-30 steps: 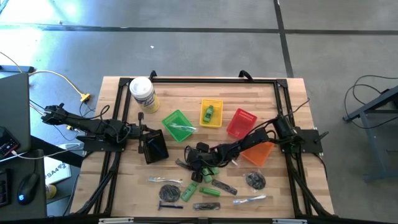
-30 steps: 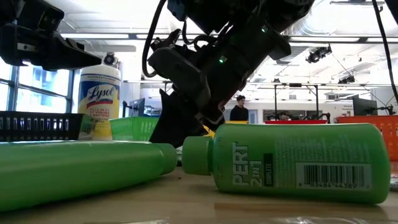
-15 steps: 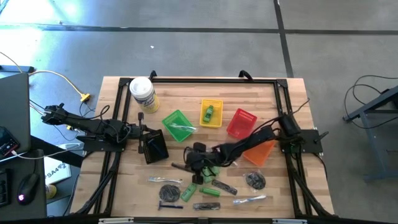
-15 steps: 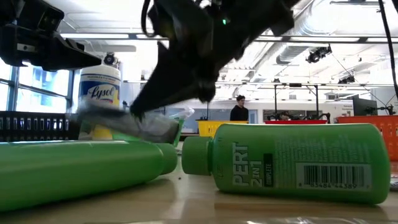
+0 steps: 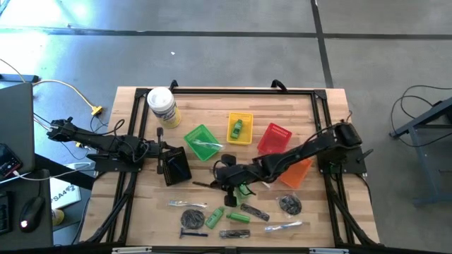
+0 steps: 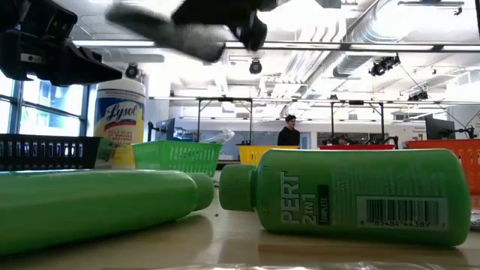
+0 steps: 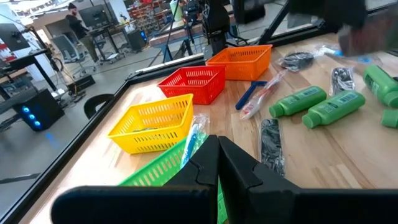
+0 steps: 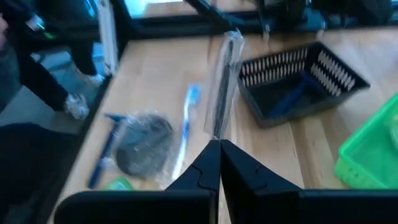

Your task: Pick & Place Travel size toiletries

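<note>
Toiletries lie scattered across the lower middle of the high view; one of them, a dark slim comb in a clear wrapper (image 8: pixel 222 81), is pinched between the closed fingers of the right gripper (image 5: pixel 220 176) and hangs above the table centre. In the right wrist view it stands out straight from the fingertips, with a black basket (image 8: pixel 305 87) beyond it holding a blue item. Around it on the wood lie green bottles (image 5: pixel 238 217), a grey disc (image 5: pixel 192 218), a wrapped toothbrush (image 8: pixel 185 127) and a razor (image 5: pixel 192 233).

To do this step well, I judge the arm should carry the comb level, keep the pinch firm since the wrapper is slippery, lower it inside a basket's walls and only then release. Which basket is meant I cannot tell; the green basket (image 5: pixel 203 142), yellow basket (image 5: pixel 239 128), red basket (image 5: pixel 274 139) and orange basket (image 5: pixel 295 172) are all near.

The left gripper (image 7: pixel 217 163) waits, closed and empty, at the left of the table by the black basket.

In the low view the lifted comb is only a dark smear at the top edge, and two bottles (image 6: pixel 352 196) block most of the table.
</note>
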Motion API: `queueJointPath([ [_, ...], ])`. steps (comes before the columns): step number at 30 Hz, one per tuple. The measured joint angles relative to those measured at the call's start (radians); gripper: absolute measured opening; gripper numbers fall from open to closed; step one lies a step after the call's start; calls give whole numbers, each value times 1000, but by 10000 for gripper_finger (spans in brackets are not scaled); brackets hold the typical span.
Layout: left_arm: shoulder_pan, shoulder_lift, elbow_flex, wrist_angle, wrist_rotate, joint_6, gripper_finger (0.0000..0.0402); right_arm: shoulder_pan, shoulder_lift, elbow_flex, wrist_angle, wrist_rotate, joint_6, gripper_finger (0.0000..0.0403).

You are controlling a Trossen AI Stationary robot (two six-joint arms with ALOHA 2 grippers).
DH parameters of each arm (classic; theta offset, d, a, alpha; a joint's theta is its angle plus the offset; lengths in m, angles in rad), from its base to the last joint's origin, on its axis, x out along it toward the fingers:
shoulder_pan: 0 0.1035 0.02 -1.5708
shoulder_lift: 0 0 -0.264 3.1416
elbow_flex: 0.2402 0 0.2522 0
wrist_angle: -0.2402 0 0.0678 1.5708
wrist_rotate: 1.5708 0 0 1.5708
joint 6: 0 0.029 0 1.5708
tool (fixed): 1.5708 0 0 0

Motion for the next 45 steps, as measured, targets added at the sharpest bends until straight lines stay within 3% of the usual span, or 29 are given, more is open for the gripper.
queueJointPath([
  [9,0,0,0,-22,-3,0,0,19,-171,0,-97,-14,-57,3],
  [16,0,0,0,-29,-3,2,0,31,-392,-115,-102,41,-68,3],
  [22,0,1,0,-41,-3,2,0,44,-637,-314,-30,128,-64,3],
  [29,0,1,0,-44,-2,4,0,62,-947,-603,136,128,-76,3],
  [34,0,1,0,-43,-2,6,0,62,-1140,-779,147,127,-83,3],
  [41,0,1,0,-43,1,8,0,54,-1385,-987,237,128,-74,3],
  [45,0,1,0,-43,1,8,0,54,-1454,-1048,237,127,-46,3],
])
